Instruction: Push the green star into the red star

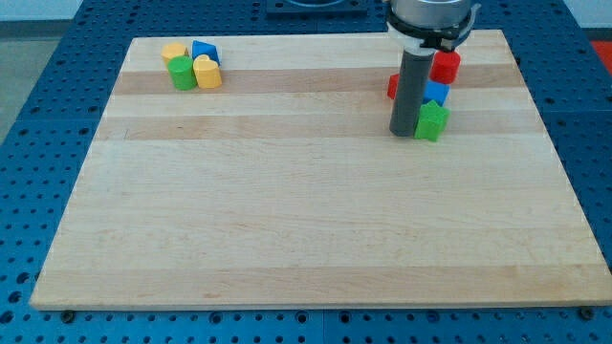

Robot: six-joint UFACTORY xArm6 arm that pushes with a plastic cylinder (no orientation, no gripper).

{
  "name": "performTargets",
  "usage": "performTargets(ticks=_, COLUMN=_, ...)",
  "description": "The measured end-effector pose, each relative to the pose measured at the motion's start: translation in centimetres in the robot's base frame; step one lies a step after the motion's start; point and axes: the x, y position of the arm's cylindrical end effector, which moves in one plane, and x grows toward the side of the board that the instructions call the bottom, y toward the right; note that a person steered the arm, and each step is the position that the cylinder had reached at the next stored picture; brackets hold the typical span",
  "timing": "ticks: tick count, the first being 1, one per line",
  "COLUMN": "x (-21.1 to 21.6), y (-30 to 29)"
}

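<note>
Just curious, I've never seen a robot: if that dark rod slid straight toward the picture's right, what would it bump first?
The green star: it sits right beside my tip, on the view's right, apparently touching, though depth is unclear.

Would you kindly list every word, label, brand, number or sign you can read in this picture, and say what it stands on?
None: no readable text, number or sign shows anywhere.
The light wooden board is plain.
The blue perforated table bears only holes.
The coloured blocks, such as the green star and the yellow heart, carry no marks.
The dark rod ending in my tip, just left of the green star, shows no label either.
</note>
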Motion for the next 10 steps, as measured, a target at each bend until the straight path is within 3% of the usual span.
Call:
performTargets(ticks=1, x=-0.1, y=0.1)
performTargets(ticks=3, x=5.6, y=0.0)
performTargets(ticks=4, x=5.6, y=4.5)
performTargets(ticks=5, x=4.1, y=4.6)
performTargets(ticks=7, x=-6.2, y=4.6)
performTargets(ticks=8, x=-6.2, y=4.6)
performTargets(ticks=9, x=-5.1, y=4.5)
performTargets(ticks=10, x=-0.4, y=3.9)
